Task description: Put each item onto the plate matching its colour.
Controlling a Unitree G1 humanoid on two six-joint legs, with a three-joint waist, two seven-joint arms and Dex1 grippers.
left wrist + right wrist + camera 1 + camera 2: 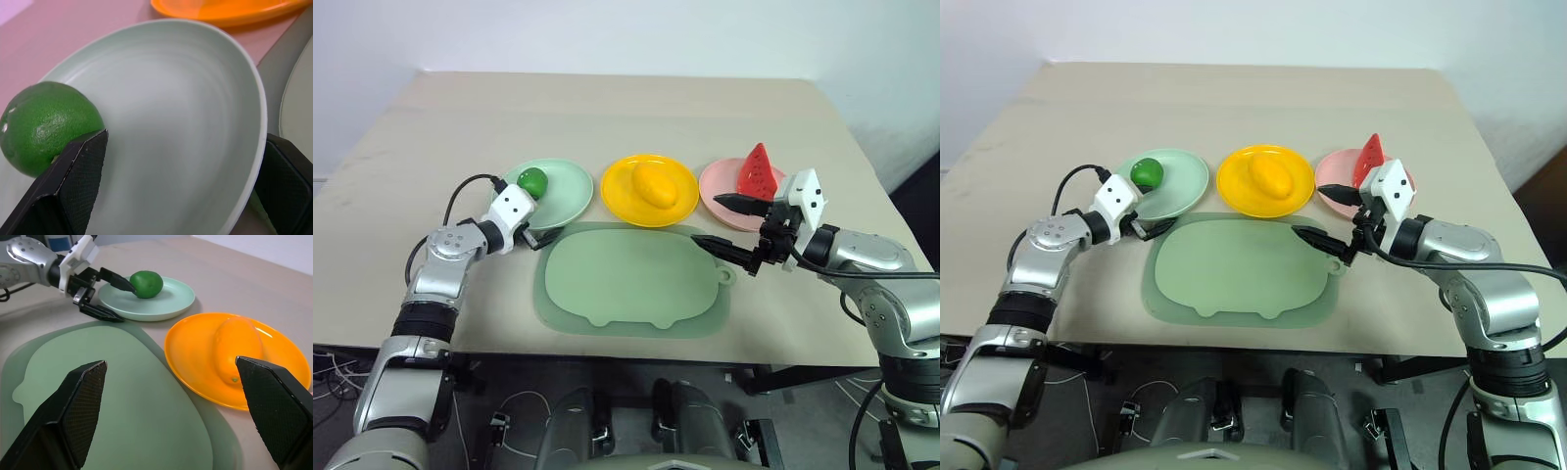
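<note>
The green lime (532,181) lies on the mint green plate (566,191). The yellow mango (655,184) lies on the yellow plate (625,196). The red watermelon wedge (759,171) stands on the pink plate (722,188). My left gripper (543,213) is open over the green plate's near rim. One of its fingers (73,171) is right beside the lime (46,125), and only the plate's rim is between the fingers. My right gripper (706,218) hangs open and empty in front of the pink plate, above the mat's right end.
A large pale green board-shaped mat (626,284) lies in front of the three plates, near the table's front edge. The tan table top (607,108) stretches bare behind the plates. Cables hang below the table's front.
</note>
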